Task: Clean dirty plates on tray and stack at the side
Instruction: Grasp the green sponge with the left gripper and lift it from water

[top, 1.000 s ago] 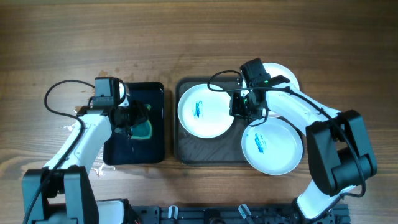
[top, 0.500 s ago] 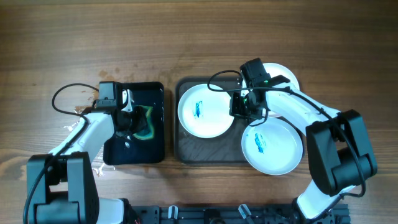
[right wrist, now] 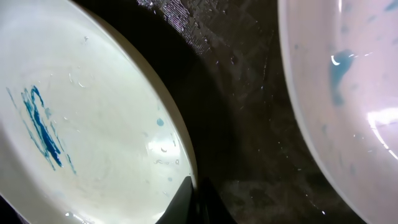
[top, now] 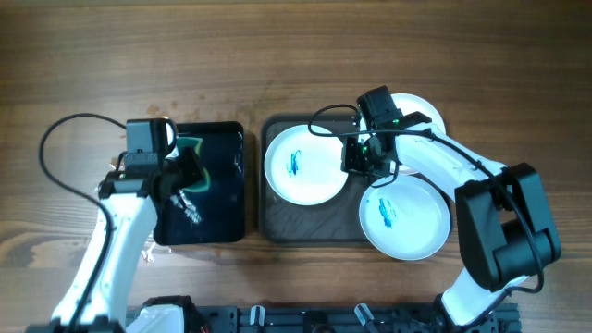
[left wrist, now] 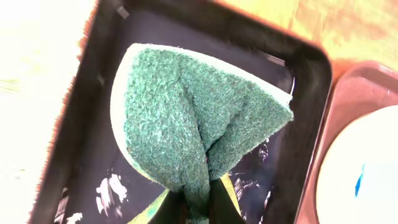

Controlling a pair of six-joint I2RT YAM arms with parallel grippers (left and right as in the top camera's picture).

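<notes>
Three white plates show in the overhead view. The left plate (top: 298, 166) (right wrist: 81, 118) lies on the dark tray (top: 310, 227) and carries a blue smear. My right gripper (top: 356, 166) (right wrist: 198, 200) is shut on its right rim. A second smeared plate (top: 404, 217) (right wrist: 348, 87) overlaps the tray's front right corner. The third plate (top: 424, 113) is partly hidden behind my right arm. My left gripper (top: 188, 171) (left wrist: 199, 210) is shut on a folded green sponge (top: 191, 147) (left wrist: 199, 118), held above the small black tray (top: 217, 208) (left wrist: 93, 155).
The black tray's floor is wet, with white glints (left wrist: 112, 190). Its right rim sits close to the big tray's left rim (left wrist: 326, 180). Wooden table (top: 277, 55) stretches behind both trays. A cable (top: 55, 139) loops left of my left arm.
My left gripper shut on the sponge in the black tray and raised it, shifting a little left. The right arm and the plates stayed put.
</notes>
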